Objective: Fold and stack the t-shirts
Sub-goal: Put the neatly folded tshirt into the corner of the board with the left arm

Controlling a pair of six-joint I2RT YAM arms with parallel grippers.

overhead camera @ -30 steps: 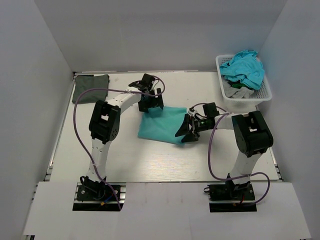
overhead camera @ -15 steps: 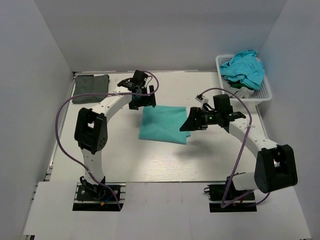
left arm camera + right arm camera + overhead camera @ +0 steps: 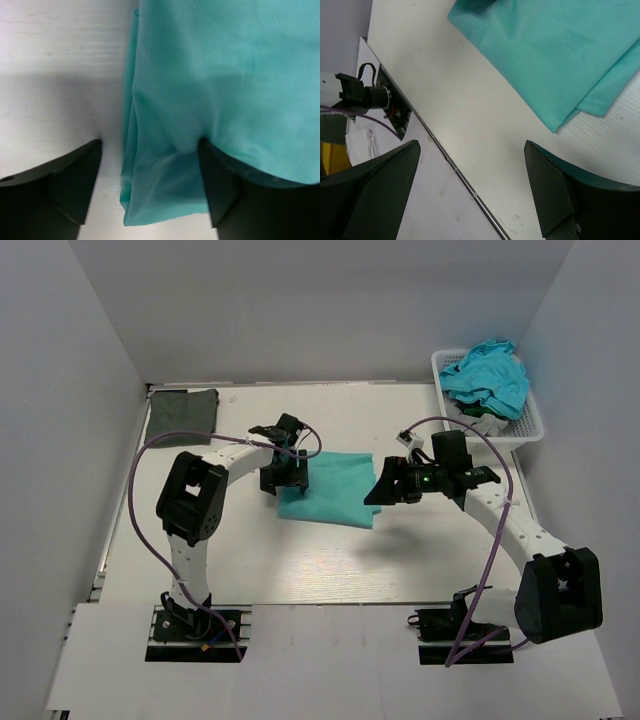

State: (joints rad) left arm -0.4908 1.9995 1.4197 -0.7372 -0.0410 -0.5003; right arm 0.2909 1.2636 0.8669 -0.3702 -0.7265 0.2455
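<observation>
A plain teal-green t-shirt point(image 3: 335, 485) lies folded flat in the middle of the table. My left gripper point(image 3: 284, 476) is low at its left edge. In the left wrist view the gripper point(image 3: 150, 197) is open, and the shirt's point(image 3: 210, 75) bunched left hem lies between the fingers point(image 3: 75, 185). My right gripper point(image 3: 379, 486) hovers at the shirt's right edge. In the right wrist view it point(image 3: 470, 200) is open and empty above bare table, with the shirt's corner point(image 3: 550, 55) beyond it. A dark grey-green t-shirt point(image 3: 182, 416) lies folded at the far left corner.
A white lattice basket point(image 3: 528, 426) stands at the far right, holding crumpled turquoise-blue shirts point(image 3: 487, 377) and a grey one point(image 3: 475, 424). White walls close in the table on three sides. The near table edge with a metal rail point(image 3: 445, 155) shows in the right wrist view.
My left gripper has moved from the shirt's far left corner toward me, down to its left edge. My right arm has stretched out, its gripper staying near the shirt's right edge.
</observation>
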